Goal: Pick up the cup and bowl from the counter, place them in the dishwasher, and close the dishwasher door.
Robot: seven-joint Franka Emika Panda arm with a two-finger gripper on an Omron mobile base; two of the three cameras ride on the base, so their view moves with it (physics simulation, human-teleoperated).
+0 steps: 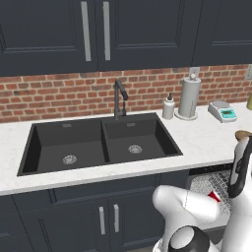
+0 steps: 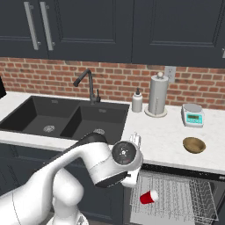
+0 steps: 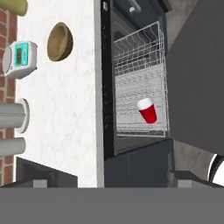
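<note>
Cup (image 2: 149,197): lying on its side in the dishwasher (image 3: 140,83) rack
Bowl (image 2: 194,145): on the surface (image 2: 162,132), beside the scale
Tool: jaws wide apart, holding nothing
Risk: shallow rounded bowl could slip from the pinch

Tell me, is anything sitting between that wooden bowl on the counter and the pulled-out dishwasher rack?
Nothing visible does. The bowl sits alone on bare counter, just behind the open dishwasher. The scale stands farther back. The red cup already lies in the rack, leaving space beside it.
</note>
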